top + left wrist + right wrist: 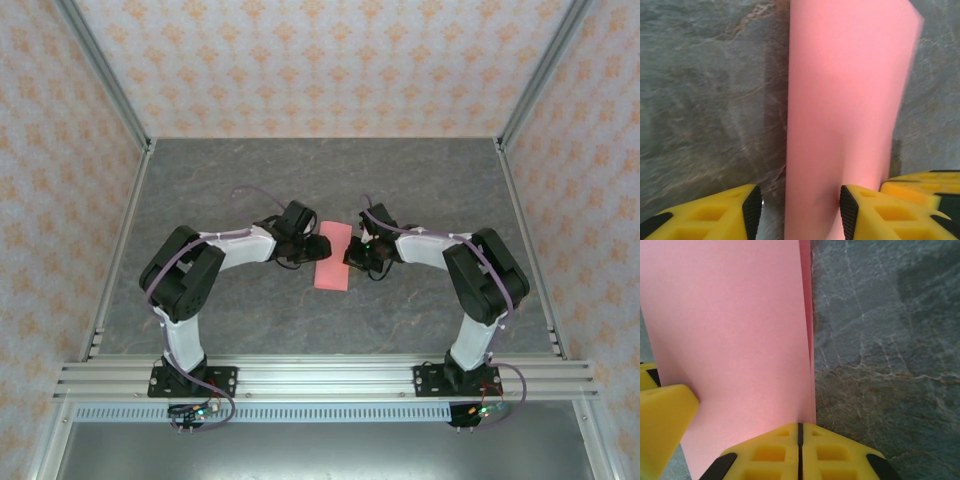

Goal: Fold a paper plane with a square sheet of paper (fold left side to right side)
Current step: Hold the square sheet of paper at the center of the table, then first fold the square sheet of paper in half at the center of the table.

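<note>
The square sheet of paper (333,258) is pink and lies folded over into a narrow strip on the table between my two grippers. My left gripper (308,246) is at its left side. In the left wrist view the sheet (845,100) runs up between the open left gripper (800,214); the right finger (848,212) rests over the paper and the left finger (752,212) stands off it above bare table. My right gripper (356,256) is shut, its closed tip (800,426) down on the paper (725,330) by the right edge, where two layers show.
The dark grey stone-patterned table (220,180) stretches all round the sheet, with patterned walls behind and at both sides. An aluminium rail (320,378) with the arm bases runs along the near edge. The right gripper's yellow finger (925,182) shows beside the sheet in the left wrist view.
</note>
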`<state>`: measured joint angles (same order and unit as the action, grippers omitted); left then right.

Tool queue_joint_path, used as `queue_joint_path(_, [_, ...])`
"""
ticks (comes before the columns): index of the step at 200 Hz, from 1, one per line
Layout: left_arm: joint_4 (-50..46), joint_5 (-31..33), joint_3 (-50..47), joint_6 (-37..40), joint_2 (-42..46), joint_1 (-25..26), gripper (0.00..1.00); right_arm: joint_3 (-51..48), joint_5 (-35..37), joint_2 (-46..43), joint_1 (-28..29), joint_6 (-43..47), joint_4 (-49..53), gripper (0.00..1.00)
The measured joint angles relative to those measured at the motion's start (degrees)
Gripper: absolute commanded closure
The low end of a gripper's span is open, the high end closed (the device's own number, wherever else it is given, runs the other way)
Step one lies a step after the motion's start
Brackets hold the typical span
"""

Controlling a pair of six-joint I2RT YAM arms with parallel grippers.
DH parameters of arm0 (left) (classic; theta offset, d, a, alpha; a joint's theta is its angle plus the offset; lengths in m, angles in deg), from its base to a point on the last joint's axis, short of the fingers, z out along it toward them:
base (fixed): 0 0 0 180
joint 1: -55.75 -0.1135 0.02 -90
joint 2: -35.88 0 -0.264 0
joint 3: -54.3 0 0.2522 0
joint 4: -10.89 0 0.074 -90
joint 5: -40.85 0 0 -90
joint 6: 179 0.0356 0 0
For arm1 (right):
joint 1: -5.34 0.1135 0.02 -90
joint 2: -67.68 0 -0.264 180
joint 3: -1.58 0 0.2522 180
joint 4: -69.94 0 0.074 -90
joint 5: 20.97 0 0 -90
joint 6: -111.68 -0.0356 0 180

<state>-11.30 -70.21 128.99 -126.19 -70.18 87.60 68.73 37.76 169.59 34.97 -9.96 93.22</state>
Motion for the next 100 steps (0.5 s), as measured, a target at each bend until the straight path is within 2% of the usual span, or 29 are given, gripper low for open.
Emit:
queue_joint_path(28, [-4.1, 2.2, 0.0, 0.9, 3.6, 0.0, 0.46, 0.0, 0.0, 0.0, 0.0, 0.1, 0.0, 0.92])
queue_joint_path(53, [-4.7, 2.0, 0.0, 1.2, 8.0, -0.1, 0.60, 0.0, 0.0, 0.2, 0.0, 0.2, 0.0, 0.92])
queue_joint_path(71, [-3.3, -0.7, 0.0, 1.4, 9.6, -0.1, 0.70, 0.0, 0.0, 0.2, 0.0, 0.3, 0.0, 0.92])
queue_joint_path(86, [-1.8, -3.6, 0.0, 1.1, 9.2, 0.0, 0.74, 0.1, 0.0, 0.2, 0.0, 0.4, 0.1, 0.92])
queue_joint_path(100, [-0.5, -6.0, 0.0, 1.1, 8.1, 0.1, 0.75, 0.2, 0.0, 0.2, 0.0, 0.4, 0.2, 0.92])
